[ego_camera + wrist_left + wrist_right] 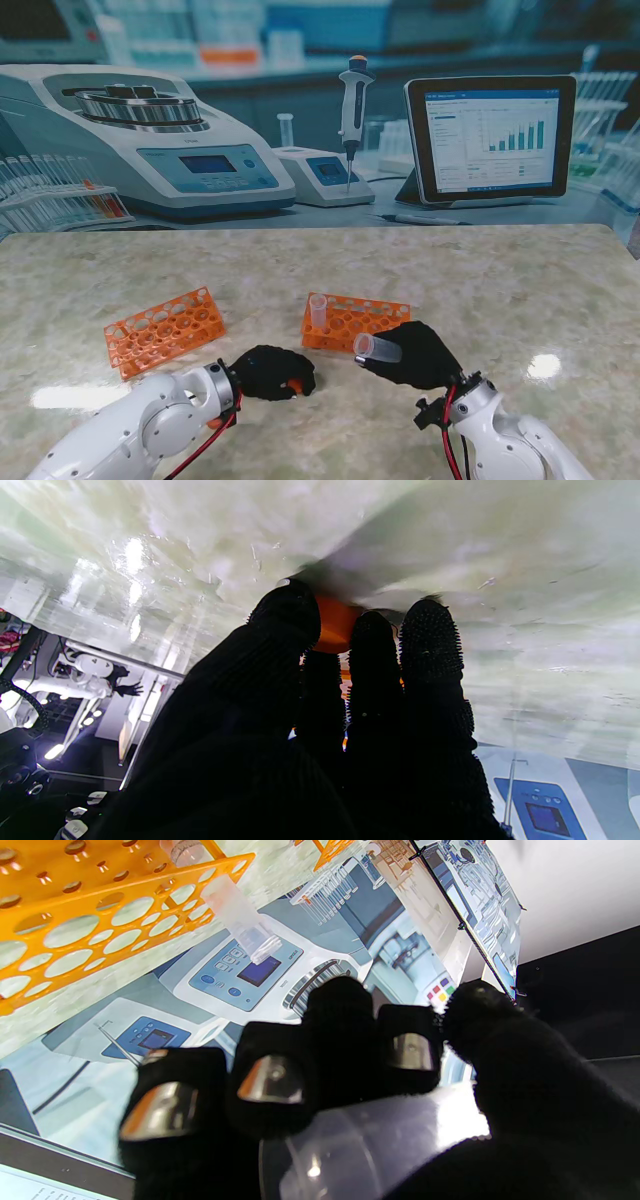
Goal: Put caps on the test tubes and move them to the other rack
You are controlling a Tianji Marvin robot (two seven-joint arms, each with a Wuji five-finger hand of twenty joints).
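Capping step: my right hand (pixel 425 356) grips an uncapped tube (pixel 376 347) near the right rack (pixel 352 322); left hand (pixel 272 372) fingers pinch the orange cap (pixel 336 625) against the desk (pixel 480 280). Next, I judge, lift and align the cap with the tube mouth.

Stand camera: high, looking down on the bench (pixel 500 290) from behind both arms. Wrist cameras: close along the fingers, inverted. Right wrist and stand views share the orange rack (pixel 90 915).
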